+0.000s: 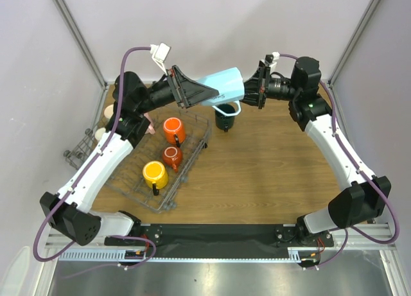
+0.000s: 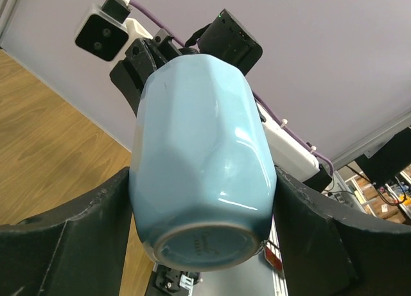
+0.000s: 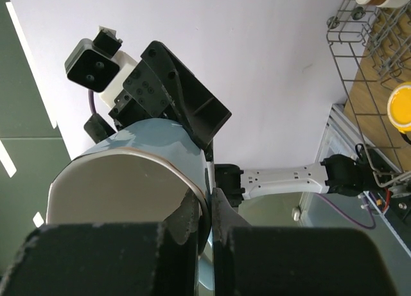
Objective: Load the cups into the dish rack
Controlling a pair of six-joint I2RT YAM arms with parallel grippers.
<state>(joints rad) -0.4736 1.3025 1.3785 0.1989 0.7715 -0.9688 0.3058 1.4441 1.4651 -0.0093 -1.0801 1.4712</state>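
**Right tool** (image 1: 249, 90): clamped on the rim of the light blue mug (image 1: 225, 85), one finger inside the mouth and one outside, holding it on its side in mid-air.

**Left tool** (image 1: 204, 94): brackets the mug's base end, fingers against both flanks; it grips the mug.

The pose reads as a handover, because the dish rack (image 1: 183, 179) lies at 7 o'clock from the mug, on the left arm's side. In the rack sit an orange mug (image 1: 173, 129), a smaller red-orange mug (image 1: 171, 156) and a yellow mug (image 1: 155, 174).

A dark green mug (image 1: 226, 118) stands on the table (image 1: 270, 174) at 6 o'clock, just beneath the carried mug. The dark green mug probably hinders any descent.
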